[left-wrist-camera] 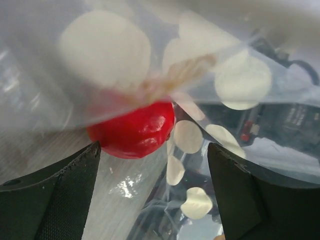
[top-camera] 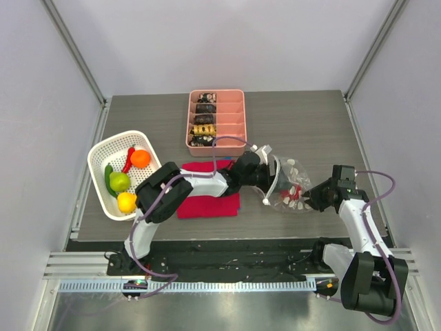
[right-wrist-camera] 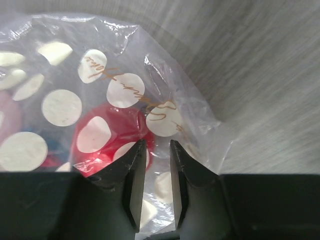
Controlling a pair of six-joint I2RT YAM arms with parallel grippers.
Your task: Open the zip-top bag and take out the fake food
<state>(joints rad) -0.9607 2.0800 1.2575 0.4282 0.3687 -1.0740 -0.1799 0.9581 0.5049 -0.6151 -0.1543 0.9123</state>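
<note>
Grey wood-grain boards make up the table (top-camera: 310, 124), closed in by white walls with metal posts at the corners. At the far middle stands a pink divided tray (top-camera: 233, 117) with dark and gold pieces in its left compartments. Near the left edge sits a white lattice basket (top-camera: 100, 155) holding part of the fake food (top-camera: 120, 181): an orange (top-camera: 140, 158), a red chili (top-camera: 129, 160), a green pod (top-camera: 109, 176) and a yellow fruit (top-camera: 127, 202). A red cloth (top-camera: 207, 205) lies flat under the left arm. To the right of it, between the two arms, the zip-top bag (top-camera: 291, 186) rests on the table, clear plastic with white dots. A red apple (left-wrist-camera: 132, 131) is inside it, seen through the film in the right wrist view. The left hand (top-camera: 267, 182) is at the bag's left end, released, its black fingers (left-wrist-camera: 60, 195) spread wide apart with the apple just beyond them through the bag's open mouth. The right hand (top-camera: 315, 196) is at the bag's right edge; its fingers (right-wrist-camera: 132, 170) are drawn close, leaving only a narrow slot with bag film lying in it. Whether they actually pinch the film I cannot tell.
</note>
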